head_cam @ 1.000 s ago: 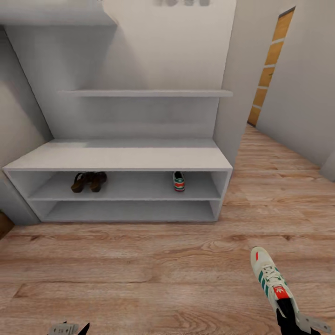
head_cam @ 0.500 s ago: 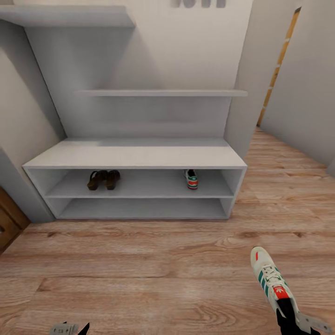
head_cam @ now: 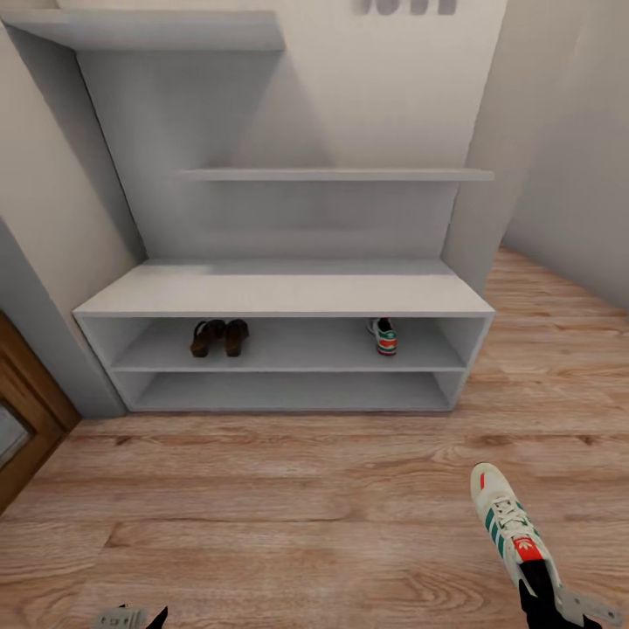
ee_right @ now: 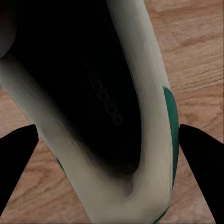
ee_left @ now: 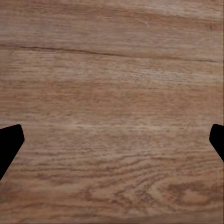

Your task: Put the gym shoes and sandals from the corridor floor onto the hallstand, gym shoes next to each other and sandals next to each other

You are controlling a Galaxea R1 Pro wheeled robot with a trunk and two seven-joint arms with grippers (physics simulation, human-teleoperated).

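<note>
The hallstand (head_cam: 279, 293) stands ahead against the wall. On its upper open shelf the two sandals (head_cam: 218, 337) sit side by side toward the left, and one gym shoe (head_cam: 383, 335) sits toward the right. The other gym shoe (head_cam: 505, 522) hangs above the corridor floor (head_cam: 288, 507) at the lower right, toe pointing away from me, with my right gripper (head_cam: 540, 587) shut on its heel. In the right wrist view the shoe's dark opening (ee_right: 100, 107) lies between the fingers (ee_right: 16, 158). My left gripper (ee_left: 112, 144) is open over bare planks, its tip low in the head view (head_cam: 131, 618).
A brown wooden door (head_cam: 22, 428) is at the left edge. Two staggered floating shelves (head_cam: 336, 175) hang above the bench. A pale wall (head_cam: 568, 175) closes the right side. Wide plank floor lies between me and the stand.
The whole head view has shifted, so the camera moved: the hallstand now sits further right in the picture and a wooden door has come in at the left. The held shoe keeps its place.
</note>
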